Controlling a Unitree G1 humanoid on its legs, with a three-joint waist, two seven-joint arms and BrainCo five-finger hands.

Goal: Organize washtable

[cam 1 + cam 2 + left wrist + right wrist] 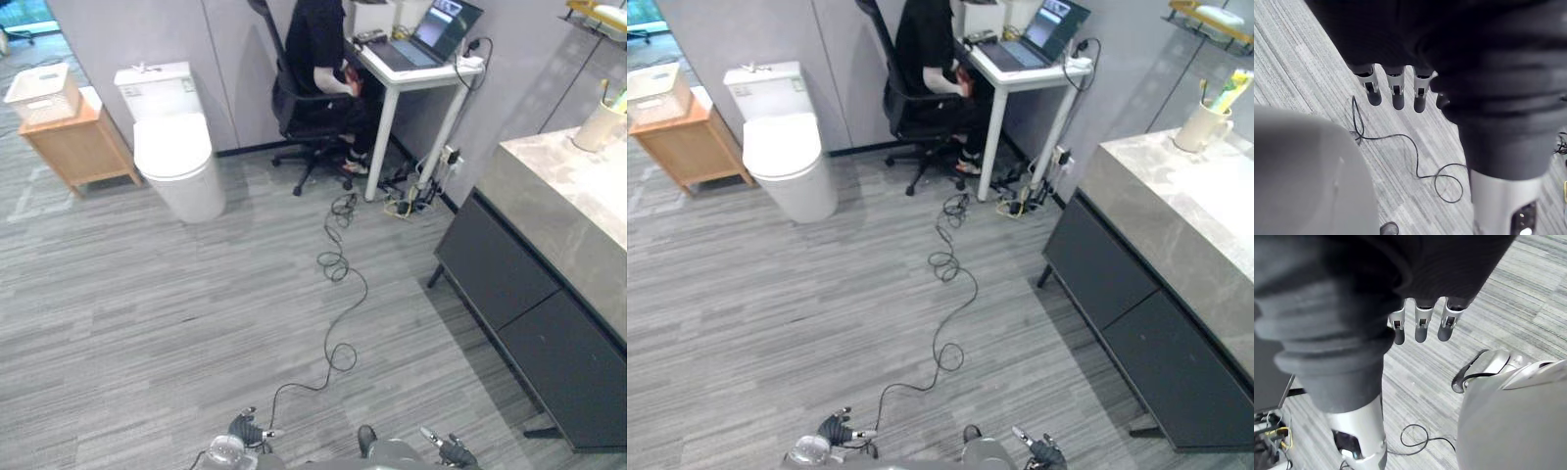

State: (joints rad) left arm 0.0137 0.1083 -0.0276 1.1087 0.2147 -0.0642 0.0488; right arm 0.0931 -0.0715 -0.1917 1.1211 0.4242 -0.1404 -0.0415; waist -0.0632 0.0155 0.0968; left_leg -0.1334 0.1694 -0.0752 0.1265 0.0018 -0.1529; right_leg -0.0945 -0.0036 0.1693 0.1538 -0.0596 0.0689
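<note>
**Washtable at right edge, both hands empty and off it**

The grey marble-topped washtable point(554, 191) with dark flat-front cabinet doors point(524, 299) ran along the right side of the frame, from mid-height to the lower right corner. A cream ceramic mug point(596, 125) with toothbrush-like sticks in it stood upright on the far end of the top, upper right. Above it a wall shelf point(600, 22) cut the top right corner, carrying something yellow that I couldn't make out.

The left hand point(245, 428) was at the bottom edge, left of centre, low over the floor and well apart from the washtable. Its fingers point(1395, 94) hung straight and relaxed with nothing between them. The right hand point(453, 451) was at the bottom edge, right of centre, near the washtable's dark base but not touching it. Its fingers point(1420, 328) were loose and straight too, holding nothing.

The grey striped carpet floor point(147, 313) filled the middle of the frame.

Top centre: a person in black point(318, 44) sat on a black swivel office chair point(309, 117) at a small white desk point(416, 80) with an open laptop point(436, 29) on it. A tangle of plugs and leads point(411, 196) lay at the desk's feet.

Upper left: a white toilet point(174, 147) had its lid down against the wall. Beside it at the left edge, a light wooden side cabinet point(80, 149) carried a white slatted basket point(43, 94).
</note>
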